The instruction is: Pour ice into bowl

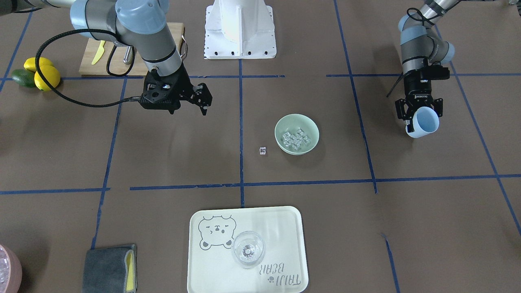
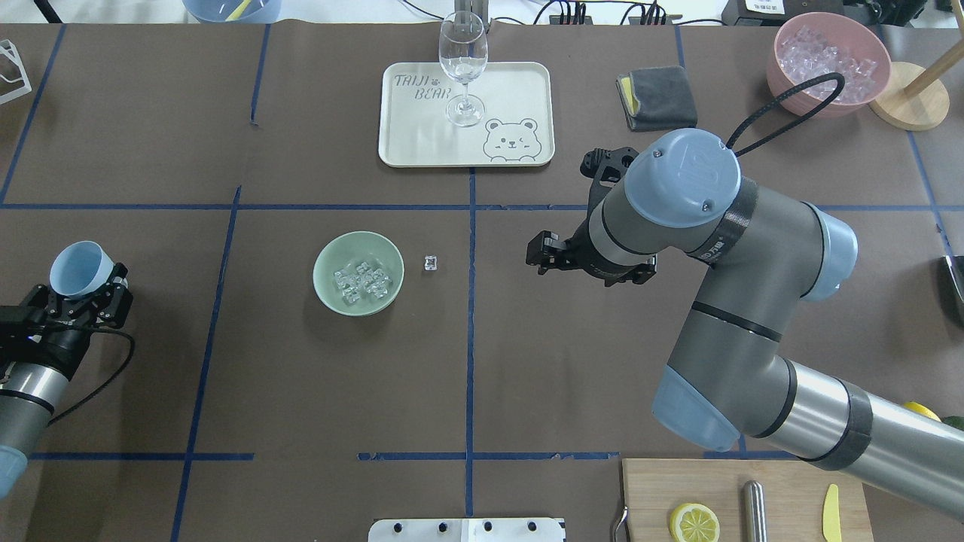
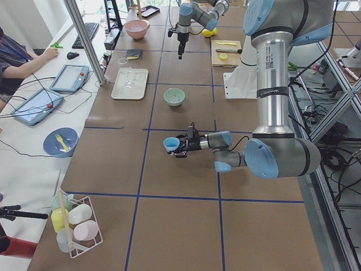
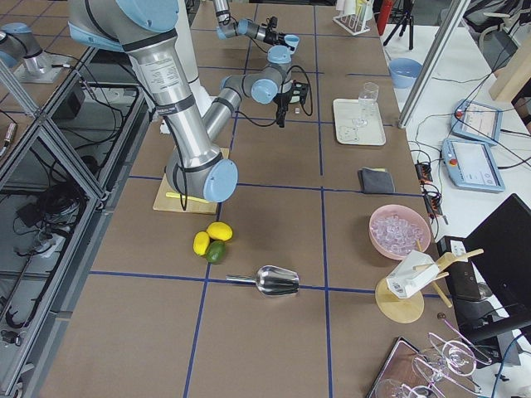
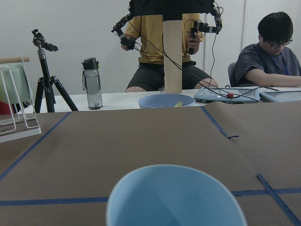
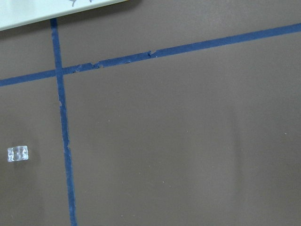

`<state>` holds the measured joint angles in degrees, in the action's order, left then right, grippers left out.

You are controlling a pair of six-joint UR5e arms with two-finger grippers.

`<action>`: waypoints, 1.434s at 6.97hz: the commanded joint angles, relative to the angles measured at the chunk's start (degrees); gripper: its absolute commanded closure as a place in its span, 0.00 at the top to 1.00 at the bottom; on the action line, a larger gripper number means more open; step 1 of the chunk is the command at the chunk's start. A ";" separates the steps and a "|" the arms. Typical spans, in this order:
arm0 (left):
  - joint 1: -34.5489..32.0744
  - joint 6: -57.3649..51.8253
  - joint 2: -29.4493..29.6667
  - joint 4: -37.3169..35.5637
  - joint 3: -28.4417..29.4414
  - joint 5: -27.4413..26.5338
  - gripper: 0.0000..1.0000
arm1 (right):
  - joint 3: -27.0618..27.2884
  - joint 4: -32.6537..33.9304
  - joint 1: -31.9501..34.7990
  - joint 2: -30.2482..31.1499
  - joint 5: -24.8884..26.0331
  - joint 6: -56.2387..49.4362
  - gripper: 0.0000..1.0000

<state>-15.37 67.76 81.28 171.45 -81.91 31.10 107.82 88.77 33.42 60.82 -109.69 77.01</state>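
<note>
The pale mint-green bowl [image 1: 281, 125] [image 2: 325, 260] stands near the table's middle and holds a pile of clear ice [image 1: 297, 139] [image 2: 363, 281]. One stray ice cube [image 1: 263, 150] [image 2: 431, 263] [image 6: 18, 153] lies on the table beside the bowl. My left gripper [image 1: 419, 118] [image 2: 84, 290] is shut on a light blue cup [image 1: 426, 121] [image 2: 77, 268] [image 5: 175, 197], held upright well away from the bowl; no ice shows inside it. My right gripper [image 1: 204, 99] [image 2: 544, 252] hovers open and empty on the bowl's other side, past the stray cube.
A cream tray [image 1: 285, 228] [image 2: 520, 83] carries a clear wine glass [image 1: 247, 249] [image 2: 462, 68]. A grey cloth [image 1: 109, 268], a pink bowl of ice [image 2: 828, 56], a wooden cutting board [image 2: 783, 489] and lemons [image 1: 42, 73] sit around the edges. A metal scoop [image 4: 274, 280] lies at the far end.
</note>
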 commanded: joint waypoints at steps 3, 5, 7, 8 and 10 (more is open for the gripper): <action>-0.01 -0.34 -0.15 0.11 0.70 2.04 0.58 | 0.02 0.00 -0.02 0.00 0.00 0.34 1.00; -0.18 -0.52 -0.42 0.20 0.44 3.00 1.00 | 0.11 0.00 -0.02 -0.09 0.00 0.34 1.00; -0.19 -0.61 -0.59 0.46 0.44 3.35 1.00 | 0.54 0.00 -0.02 -0.09 0.00 0.68 1.00; -0.53 -0.61 -0.51 0.55 0.09 5.01 1.00 | 0.55 0.00 -0.11 -0.09 0.00 0.95 1.00; -0.80 -0.61 -0.94 0.55 -0.09 6.33 1.00 | 0.46 0.00 -0.20 0.00 0.09 0.95 1.00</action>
<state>-16.05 67.15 80.58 171.95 -81.79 36.44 108.31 88.77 33.27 60.75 -109.67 77.92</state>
